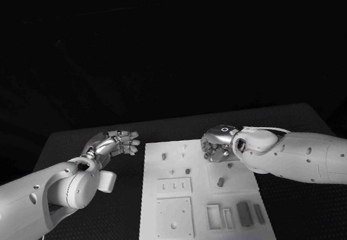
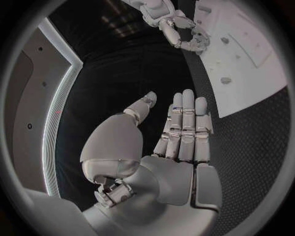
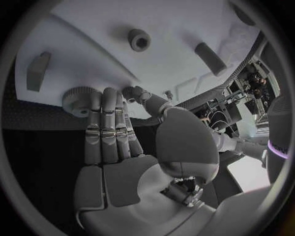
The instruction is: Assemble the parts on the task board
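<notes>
Over the task board point(image 1: 159, 176) far right edge: right hand point(image 1: 217, 145), fingers extended, fingertips by a knurled round part point(image 3: 78, 100), gripping nothing. Left hand point(image 1: 116, 143): off-board, fingers straight, empty.

The task board point(image 1: 201, 212) was white, set on a black worktop point(image 1: 73, 142) whose surface showed a fine dotted weave. The parts point(image 1: 221, 181) on the board were grey. Both arms were white; the left hand point(image 1: 118, 143) and right hand point(image 1: 217, 144) were silver with light grey fingers point(image 3: 101, 132).

Bare table point(image 1: 94, 238) beside the task board point(image 1: 208, 235)
</notes>
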`<act>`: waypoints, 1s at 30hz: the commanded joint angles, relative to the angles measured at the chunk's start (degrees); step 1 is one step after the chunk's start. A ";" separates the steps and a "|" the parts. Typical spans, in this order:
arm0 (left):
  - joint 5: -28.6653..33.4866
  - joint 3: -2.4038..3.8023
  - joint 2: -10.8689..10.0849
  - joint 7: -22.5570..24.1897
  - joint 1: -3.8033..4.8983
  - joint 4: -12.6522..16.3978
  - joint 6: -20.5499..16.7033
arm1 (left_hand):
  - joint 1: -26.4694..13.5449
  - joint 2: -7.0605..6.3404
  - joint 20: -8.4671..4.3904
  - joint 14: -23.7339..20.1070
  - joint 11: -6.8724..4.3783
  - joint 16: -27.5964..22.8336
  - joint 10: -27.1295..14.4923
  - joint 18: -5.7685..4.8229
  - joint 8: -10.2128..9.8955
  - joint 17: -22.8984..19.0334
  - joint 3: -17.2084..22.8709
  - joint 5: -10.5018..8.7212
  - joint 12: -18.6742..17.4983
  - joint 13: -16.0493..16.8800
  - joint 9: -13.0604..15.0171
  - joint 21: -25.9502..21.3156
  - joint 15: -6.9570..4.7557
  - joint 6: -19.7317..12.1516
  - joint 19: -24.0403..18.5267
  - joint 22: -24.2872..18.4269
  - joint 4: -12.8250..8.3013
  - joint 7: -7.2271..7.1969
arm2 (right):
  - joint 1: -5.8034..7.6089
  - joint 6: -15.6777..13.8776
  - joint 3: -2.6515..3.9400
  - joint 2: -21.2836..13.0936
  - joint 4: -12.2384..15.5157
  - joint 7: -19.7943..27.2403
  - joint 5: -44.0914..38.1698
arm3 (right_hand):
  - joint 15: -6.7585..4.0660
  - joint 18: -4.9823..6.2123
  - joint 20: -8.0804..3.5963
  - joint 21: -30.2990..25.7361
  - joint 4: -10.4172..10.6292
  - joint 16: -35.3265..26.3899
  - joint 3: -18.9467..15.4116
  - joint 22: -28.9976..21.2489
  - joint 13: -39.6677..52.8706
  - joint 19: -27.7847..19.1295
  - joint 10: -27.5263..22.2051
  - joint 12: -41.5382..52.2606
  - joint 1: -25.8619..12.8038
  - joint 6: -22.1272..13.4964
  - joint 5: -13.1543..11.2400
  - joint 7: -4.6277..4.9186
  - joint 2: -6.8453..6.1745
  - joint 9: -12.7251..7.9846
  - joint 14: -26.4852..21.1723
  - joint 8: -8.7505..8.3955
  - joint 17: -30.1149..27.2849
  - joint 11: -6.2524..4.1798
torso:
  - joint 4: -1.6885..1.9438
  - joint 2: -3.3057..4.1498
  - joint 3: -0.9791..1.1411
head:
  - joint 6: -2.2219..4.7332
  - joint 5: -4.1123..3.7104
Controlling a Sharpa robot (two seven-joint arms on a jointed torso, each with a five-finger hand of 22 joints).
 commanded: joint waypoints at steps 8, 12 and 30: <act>0.25 0.06 0.08 0.36 0.03 0.15 1.00 | -0.63 -0.12 0.13 -0.42 0.25 -0.28 0.01 0.90 -0.23 0.11 -0.06 0.01 -0.41 -0.03 -0.09 0.28 -0.04 0.35 -0.37 1.09 -0.33 -0.11 | -0.74 1.79 -0.35 0.33 -0.20 -0.20 -0.85 | -0.23 0.41 -0.19 0.55 0.11 -0.44 0.62 0.45 0.47 0.34 1.65 0.10 -0.35 1.41 -0.32 -0.47 1.19 0.29 0.55 0.29 0.73 -0.44 | 0.00 0.15 -0.04 | -0.18 0.20; 0.25 0.06 0.08 0.30 0.03 0.15 1.05 | -0.63 -0.11 0.13 -0.42 0.25 -0.28 0.01 0.90 -0.24 0.12 -0.04 0.02 -0.42 -0.03 -0.10 0.29 -0.04 0.35 -0.37 1.09 -0.34 -0.11 | -0.78 1.50 -0.35 0.33 -0.16 -0.35 -1.56 | -0.62 0.41 -0.32 0.80 -0.30 -0.52 1.51 0.87 1.26 0.52 3.54 0.79 -0.10 3.08 -0.34 -1.16 2.39 0.66 0.82 0.87 1.36 -1.13 | 0.04 0.14 -0.05 | -0.20 0.14; 0.39 0.06 0.17 0.27 0.03 0.06 1.00 | -0.65 -0.08 0.12 -0.44 0.26 -0.30 0.02 0.89 -0.29 0.16 0.01 0.00 -0.48 -0.03 -0.12 0.34 -0.04 0.34 -0.41 1.08 -0.39 -0.09 | -0.85 -4.52 -0.32 0.30 0.81 -4.69 -3.30 | -2.42 0.41 -2.01 4.74 -1.78 3.80 3.75 3.40 4.55 3.14 7.40 1.82 -0.31 7.05 -0.37 -2.66 4.22 2.21 2.59 1.80 4.88 -2.95 | 0.06 0.21 -0.15 | 0.07 0.04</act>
